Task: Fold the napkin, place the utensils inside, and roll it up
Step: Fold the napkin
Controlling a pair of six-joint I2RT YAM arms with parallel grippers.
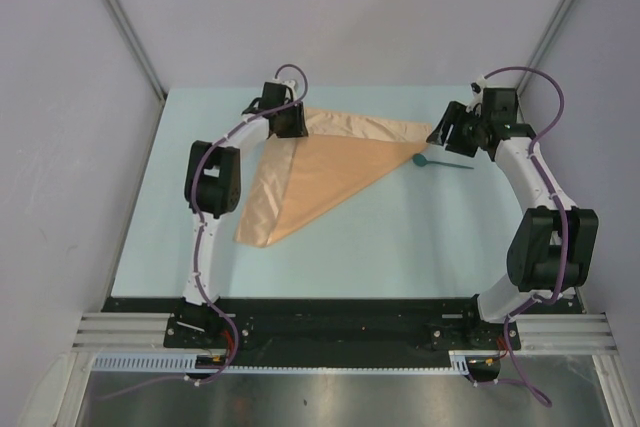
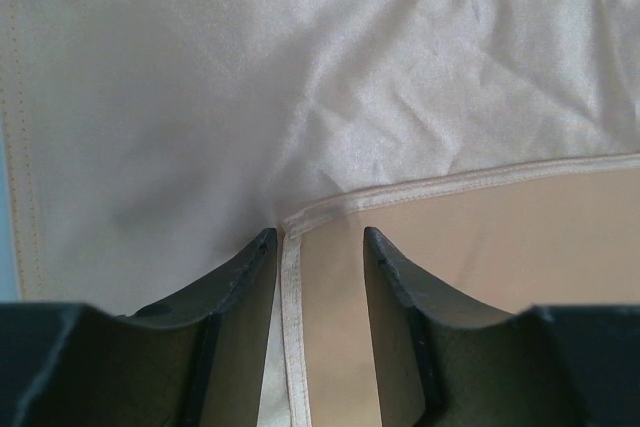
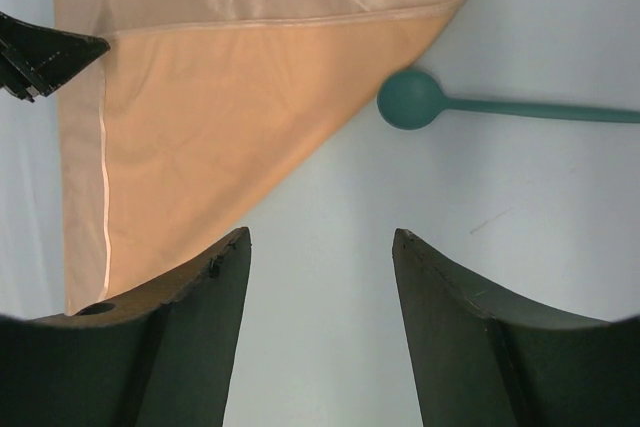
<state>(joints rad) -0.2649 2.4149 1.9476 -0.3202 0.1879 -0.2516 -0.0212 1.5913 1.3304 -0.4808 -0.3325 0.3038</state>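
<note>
The napkin [image 1: 310,182] lies folded on the pale blue table [image 1: 420,247], a deeper orange layer turned over a paler, shinier one that shows as a strip along the far edge; its long point reaches toward the right arm and its blunt end toward the near left. The left gripper [image 1: 288,119] sits over the far left corner; from above its own black body hides the fingertips, so only the wrist view tells how the jaws stand. There the left gripper [image 2: 318,239] has its jaws partly apart, one finger [image 2: 245,267] on the pale layer and the other on the orange one, with the hemmed corner of the upper layer between them; the cloth in the gap looks flat rather than pinched (whether the pads press it down I cannot tell). That view crops the napkin [image 2: 250,97].

The right gripper [image 1: 445,132] hangs by the napkin's right tip; its fingers are hard to separate from above. In its wrist view the right gripper [image 3: 322,237] stands wide, bare table [image 3: 540,227] between the jaws, holding nothing; its left finger covers the near corner of the napkin [image 3: 230,137].

The teal spoon [image 1: 421,159] lies just beside the napkin's tip, its bowl touching the napkin's edge; in the right wrist view the spoon [image 3: 410,99] has its handle cut off by the right edge.
</note>
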